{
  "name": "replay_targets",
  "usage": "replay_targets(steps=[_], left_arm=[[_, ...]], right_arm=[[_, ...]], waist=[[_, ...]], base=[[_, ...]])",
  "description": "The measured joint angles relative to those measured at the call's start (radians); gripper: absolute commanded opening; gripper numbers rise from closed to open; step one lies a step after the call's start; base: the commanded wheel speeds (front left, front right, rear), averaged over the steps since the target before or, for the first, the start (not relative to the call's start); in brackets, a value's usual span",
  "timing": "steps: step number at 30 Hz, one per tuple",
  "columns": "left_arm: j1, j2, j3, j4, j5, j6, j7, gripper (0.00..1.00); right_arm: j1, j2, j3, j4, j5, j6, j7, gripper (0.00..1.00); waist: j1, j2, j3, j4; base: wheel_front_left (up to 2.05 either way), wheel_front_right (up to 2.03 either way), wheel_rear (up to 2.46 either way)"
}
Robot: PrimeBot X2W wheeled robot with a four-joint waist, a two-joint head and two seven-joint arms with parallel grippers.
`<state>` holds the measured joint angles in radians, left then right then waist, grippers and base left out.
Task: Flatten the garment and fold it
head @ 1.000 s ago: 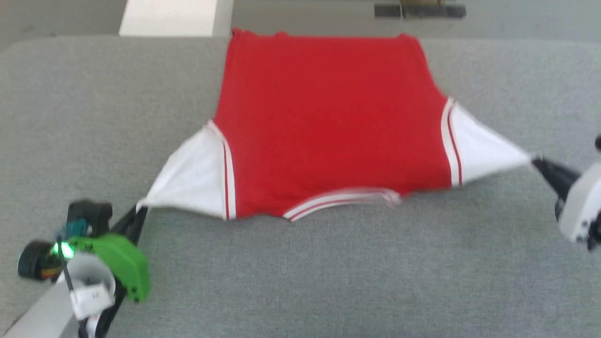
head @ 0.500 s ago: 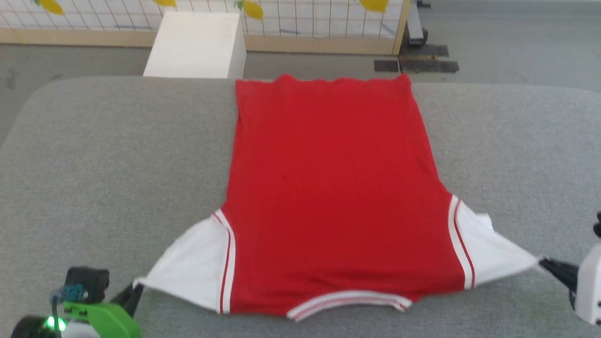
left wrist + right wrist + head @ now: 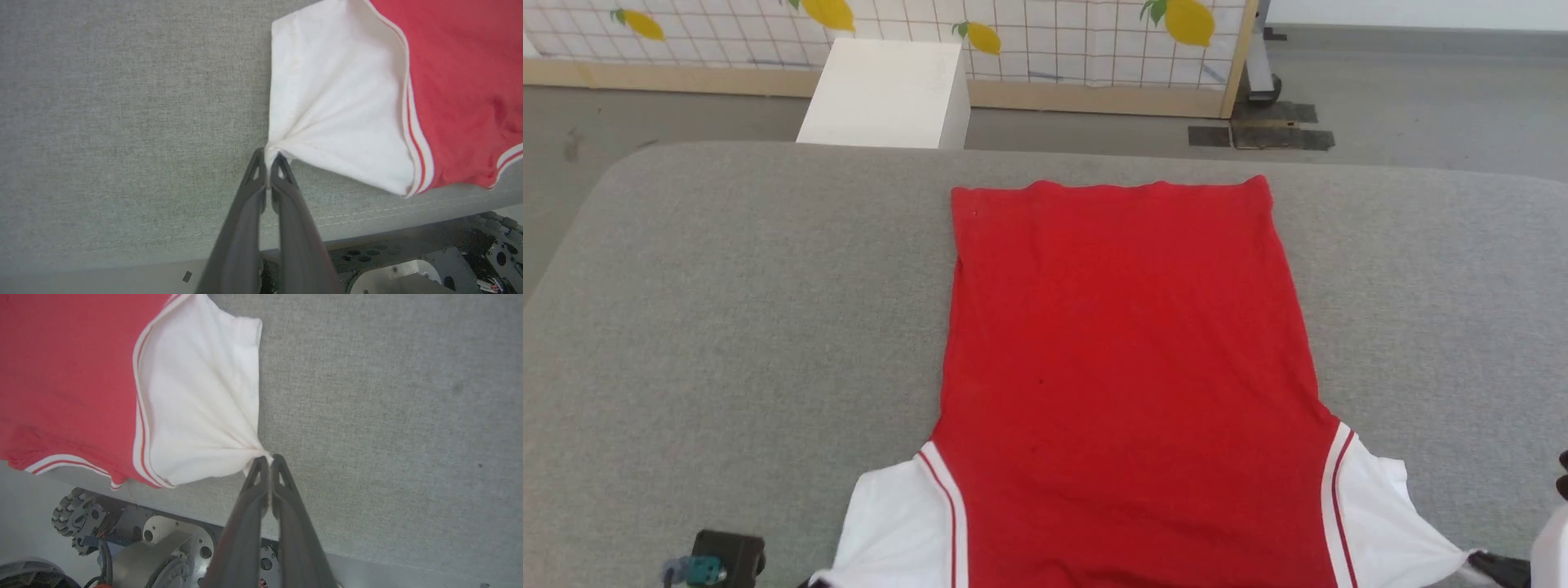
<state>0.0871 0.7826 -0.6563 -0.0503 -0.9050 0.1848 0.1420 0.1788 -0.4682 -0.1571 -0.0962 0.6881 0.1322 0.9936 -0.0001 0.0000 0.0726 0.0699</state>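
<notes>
Grey woven cloth covers the table (image 3: 727,327), which takes up most of the head view. Behind it, along the top of the frame, stands a white grid panel (image 3: 1078,57) in a wooden frame, printed with four yellow lemons (image 3: 1188,20) (some cut by the top edge). One white box (image 3: 890,94) sits on the floor at upper left of centre, and dark patches (image 3: 1262,135) mark the floor at upper right.

One garment (image 3: 1123,351) lies flat on the table, a little right of centre in the head view, hem toward the top of the frame and its two white sleeves at the bottom. Its upturned face is plain red, with red-and-white stripes where each sleeve joins and at the collar (image 3: 508,157).

At the middle of the left wrist view, the left gripper (image 3: 268,157) has its jaws pressed together on the gathered corner of one sleeve (image 3: 339,114), whose cloth fans toward the upper right. At the middle of the right wrist view, the right gripper (image 3: 267,460) pinches the other sleeve (image 3: 200,404) the same way, its cloth fanning to the upper left.

Below the table edge the robot's metal base (image 3: 171,543) shows, with one toothed wheel (image 3: 67,516) at lower left.
</notes>
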Motion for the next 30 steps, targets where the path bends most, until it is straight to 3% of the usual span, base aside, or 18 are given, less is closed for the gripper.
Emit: replay_targets(steps=[1, 7, 14, 21, 30], left_arm=[[-0.006, -0.012, 0.002, -0.002, 0.000, 0.000, -0.010, 0.00], [-0.058, -0.071, 0.021, -0.025, 0.005, -0.007, -0.067, 0.00], [-0.103, -0.136, 0.037, -0.083, 0.016, 0.020, -0.119, 0.00], [-0.147, -0.209, 0.018, -0.131, 0.053, 0.034, -0.155, 0.00], [-0.228, -0.266, -0.033, -0.099, 0.123, 0.001, -0.198, 0.00]], right_arm=[[-0.001, 0.010, -0.009, -0.016, -0.014, 0.000, 0.001, 1.00], [-0.077, 0.073, -0.043, -0.067, -0.029, 0.000, 0.031, 1.00], [-0.319, 0.139, -0.072, -0.052, -0.091, 0.000, 0.077, 1.00], [-0.629, 0.205, -0.119, 0.123, -0.180, 0.000, 0.145, 1.00], [-0.968, 0.149, -0.107, 0.353, -0.376, 0.000, 0.176, 1.00]], waist=[[0.0000, 0.0000, 0.005, 0.002], [0.0000, 0.0000, 0.037, 0.016], [0.0000, 0.0000, 0.088, 0.050], [0.0000, 0.0000, 0.170, 0.106], [0.0002, 0.0000, 0.298, 0.204]], base=[[0.00, 0.00, 0.00], [0.00, 0.00, 0.00], [0.00, 0.00, 0.00], [0.00, 0.00, 0.00], [0.00, 0.00, 0.00]])
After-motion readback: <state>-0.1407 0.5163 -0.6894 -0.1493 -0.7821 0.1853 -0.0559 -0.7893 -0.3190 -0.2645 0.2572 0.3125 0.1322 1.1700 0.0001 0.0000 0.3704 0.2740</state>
